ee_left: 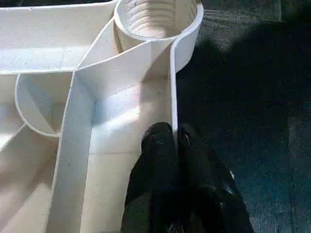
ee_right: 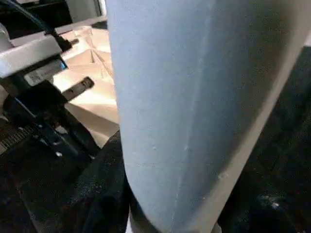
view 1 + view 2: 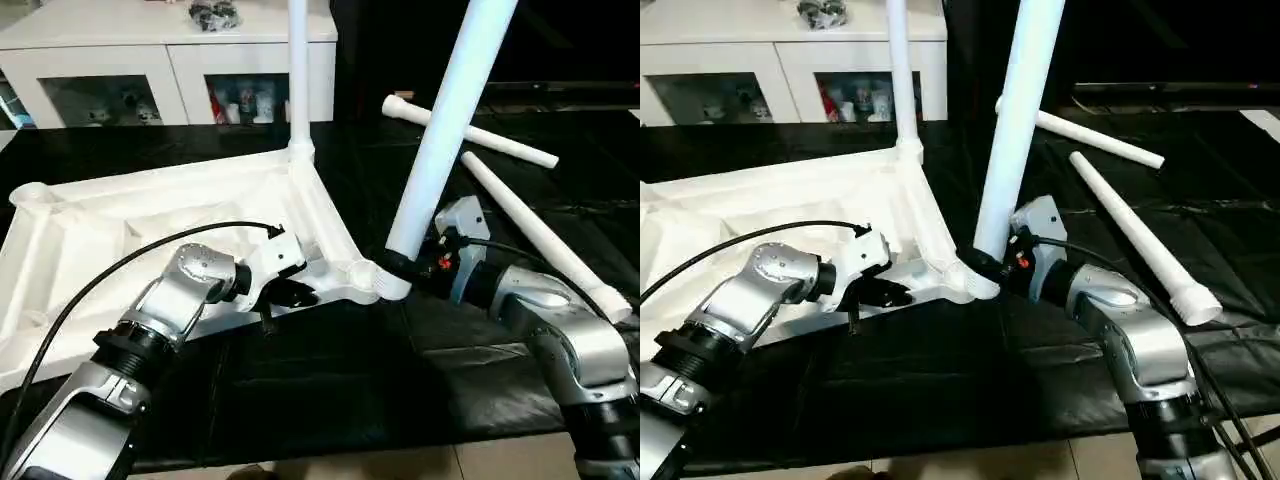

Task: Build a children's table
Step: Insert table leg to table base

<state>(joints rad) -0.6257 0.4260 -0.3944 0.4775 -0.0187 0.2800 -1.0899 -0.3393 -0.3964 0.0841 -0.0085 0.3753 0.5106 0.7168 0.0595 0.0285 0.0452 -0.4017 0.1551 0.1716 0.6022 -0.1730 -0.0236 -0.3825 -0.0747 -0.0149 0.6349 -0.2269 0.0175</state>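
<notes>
The white table top [image 3: 100, 230] lies upside down on the black cloth, ribs up. One leg [image 3: 298, 70] stands upright in its far corner socket. My left gripper [image 3: 290, 293] is shut on the thin near rim wall [image 1: 172, 104], just short of the near right corner socket [image 1: 158, 19], whose threads show bare. My right gripper [image 3: 400, 265] is shut on the lower end of a second leg [image 3: 450, 110]. That leg leans to the right, with its foot right at the same socket [image 3: 365, 280]. Up close, the held leg [image 2: 194, 97] only partly hides the right gripper's fingers.
Two loose white legs [image 3: 480, 135] [image 3: 545, 240] lie on the cloth at the right, behind my right arm. A white cabinet with glass doors [image 3: 150, 60] stands at the back left. The cloth's front edge and the floor run just below my forearms.
</notes>
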